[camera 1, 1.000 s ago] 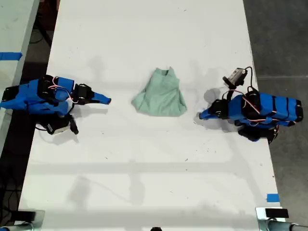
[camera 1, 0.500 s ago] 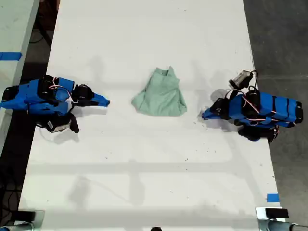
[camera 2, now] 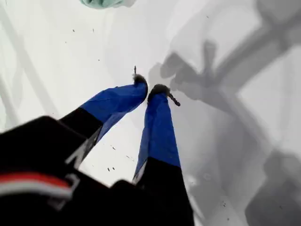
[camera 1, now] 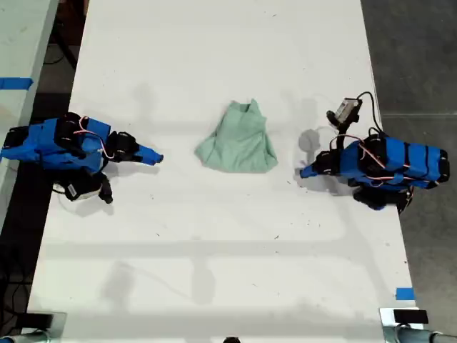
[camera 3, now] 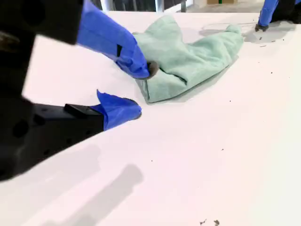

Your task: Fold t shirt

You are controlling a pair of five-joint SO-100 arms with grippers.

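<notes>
The shirt [camera 1: 238, 141] lies in a wrinkled pale green heap near the middle of the white table [camera 1: 214, 250]. It is bunched, not spread flat. Its narrow end points to the far side of the table, and its broad end is nearer. Nothing holds it or touches it.

My second gripper [camera 1: 305, 171] is just beside the shirt on the exterior view's right, low over the table and pointing at the shirt's near right corner. In the second wrist view this gripper [camera 3: 143, 92] has its jaws apart with nothing between them. One blue fingertip [camera 3: 141, 69] is in line with the edge of the shirt [camera 3: 188, 56], though I cannot tell whether it touches. The other fingertip is down near the tabletop.

My first gripper [camera 1: 156, 157] is on the exterior view's left, farther from the shirt, with bare table between them. In the first wrist view this gripper [camera 2: 146, 89] has its tips drawn together and grips nothing. The shirt [camera 2: 106, 3] shows there only as a sliver well beyond the tips. The second wrist view shows the first gripper [camera 3: 263, 16] past the shirt, with its tip low at the table.

Both blue arms stretch inward from opposite edges of the table, facing each other across the shirt.
</notes>
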